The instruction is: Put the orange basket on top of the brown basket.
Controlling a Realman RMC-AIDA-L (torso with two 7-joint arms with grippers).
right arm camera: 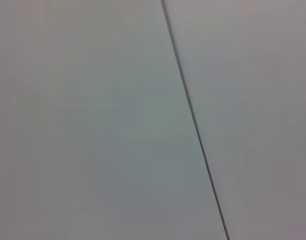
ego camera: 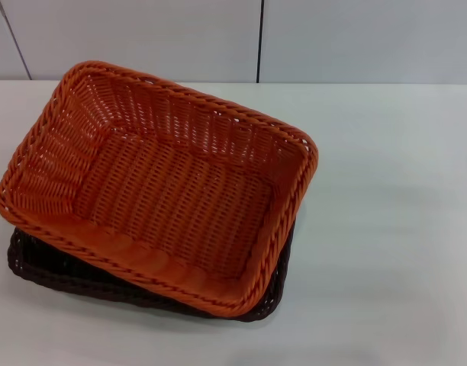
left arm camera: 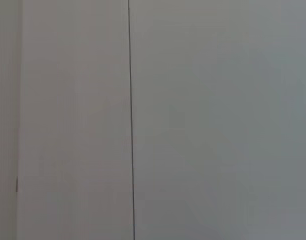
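Observation:
In the head view the orange basket (ego camera: 165, 183) rests on top of the brown basket (ego camera: 58, 267), turned a little askew to it. Only the brown basket's near rim and left and right corners show beneath the orange one. Both stand on the white table (ego camera: 386, 229), left of its middle. The orange basket is empty. Neither gripper shows in any view. Both wrist views show only a plain pale wall panel with a thin dark seam.
A pale panelled wall (ego camera: 142, 38) with dark seams runs behind the table's far edge. The table surface extends to the right of the baskets and in front of them.

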